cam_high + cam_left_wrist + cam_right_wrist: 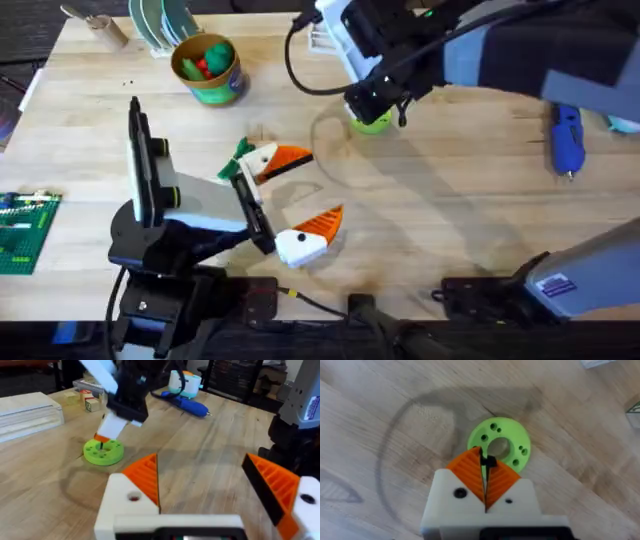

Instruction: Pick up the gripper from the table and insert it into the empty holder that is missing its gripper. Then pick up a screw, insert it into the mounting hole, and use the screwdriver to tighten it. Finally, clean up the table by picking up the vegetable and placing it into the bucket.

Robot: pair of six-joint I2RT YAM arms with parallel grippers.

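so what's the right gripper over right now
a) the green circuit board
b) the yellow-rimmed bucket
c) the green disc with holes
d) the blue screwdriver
c: in the right wrist view the right gripper, its jaws pinched on a small dark screw, sits right above the green disc, while the screwdriver lies apart on the table.

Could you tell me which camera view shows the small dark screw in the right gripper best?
The right wrist view: the screw sits pinched between closed orange pads over the green disc. The left wrist view shows it small, from the side. Overhead, the arm covers it.
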